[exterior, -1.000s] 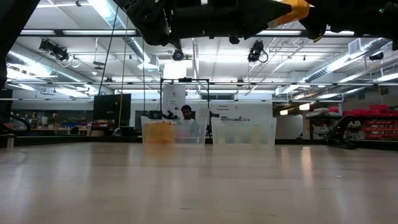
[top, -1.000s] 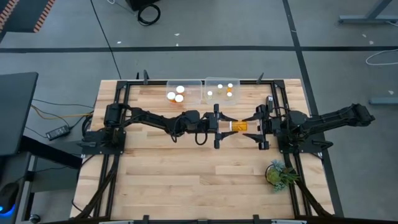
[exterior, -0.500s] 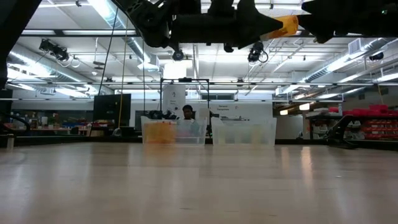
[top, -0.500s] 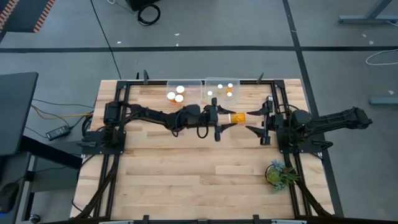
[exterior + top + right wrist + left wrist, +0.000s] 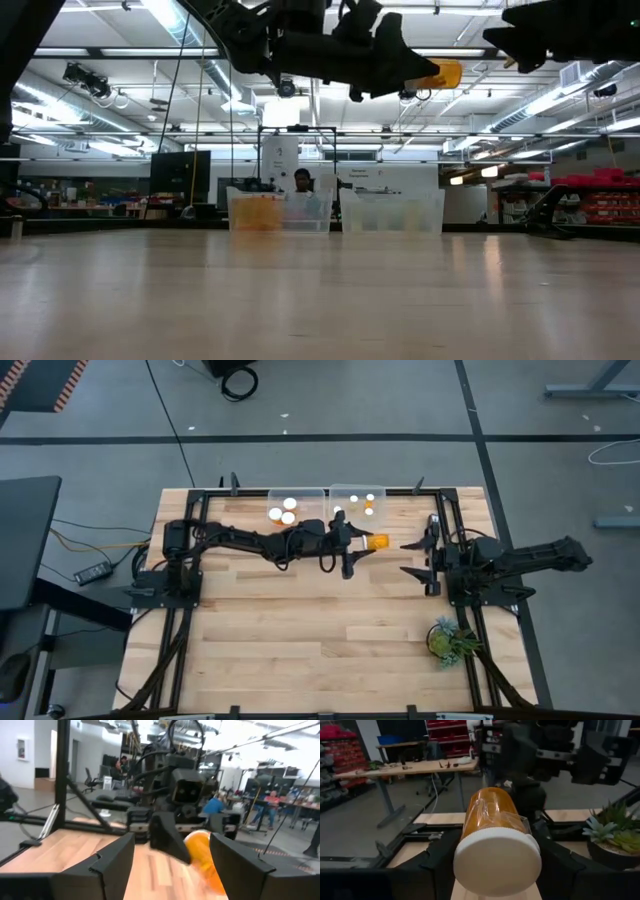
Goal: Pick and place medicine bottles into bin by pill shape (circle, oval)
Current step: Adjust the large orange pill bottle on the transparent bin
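moved: left tool (image 5: 352,544) swung the bottle (image 5: 377,542) toward the bins (image 5: 355,491), clamped at its cap end | right tool (image 5: 418,558) backed off, wide open | feel: light, stiff, slick plastic, so grab the cap end.

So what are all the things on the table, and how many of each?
Held bottle: one, orange with a white cap, lying sideways in the left gripper above the table, just in front of the right bin.
Left bin: one, clear, far edge of the table; three white caps show inside.
Right bin: one, clear, beside the left bin; about four smaller bottles inside.
Plant: one, green, near right part of the table.
Table: one, light wood with a black frame.
Left gripper: shut on the bottle.
Right gripper: open, empty, drawn off to the right.
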### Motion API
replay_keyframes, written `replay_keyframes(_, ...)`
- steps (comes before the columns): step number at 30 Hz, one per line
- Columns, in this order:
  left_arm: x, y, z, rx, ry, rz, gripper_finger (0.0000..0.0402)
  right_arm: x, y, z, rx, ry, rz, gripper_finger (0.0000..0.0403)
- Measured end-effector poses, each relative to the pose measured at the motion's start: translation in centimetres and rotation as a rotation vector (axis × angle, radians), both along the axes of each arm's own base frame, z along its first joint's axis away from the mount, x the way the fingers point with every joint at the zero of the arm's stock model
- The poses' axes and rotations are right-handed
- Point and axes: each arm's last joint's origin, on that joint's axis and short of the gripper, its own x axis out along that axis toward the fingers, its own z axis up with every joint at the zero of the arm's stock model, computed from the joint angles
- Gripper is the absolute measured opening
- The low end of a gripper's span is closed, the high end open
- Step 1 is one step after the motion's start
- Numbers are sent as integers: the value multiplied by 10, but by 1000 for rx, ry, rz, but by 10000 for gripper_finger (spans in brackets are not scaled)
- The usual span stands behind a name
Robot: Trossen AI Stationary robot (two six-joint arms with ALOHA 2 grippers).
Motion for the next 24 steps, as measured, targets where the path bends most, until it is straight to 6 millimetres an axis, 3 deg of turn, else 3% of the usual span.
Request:
replay_keyframes(9,-2,16,-2,-16,16,37,209,-6,1,-23,63,28,59,257)
replay_keyframes(18,-10,49,-12,-81,113,119,225,-4,2,-49,91,94,98,257)
replay_keyframes(24,-15,66,-15,-109,139,163,210,-4,4,-58,126,150,155,257)
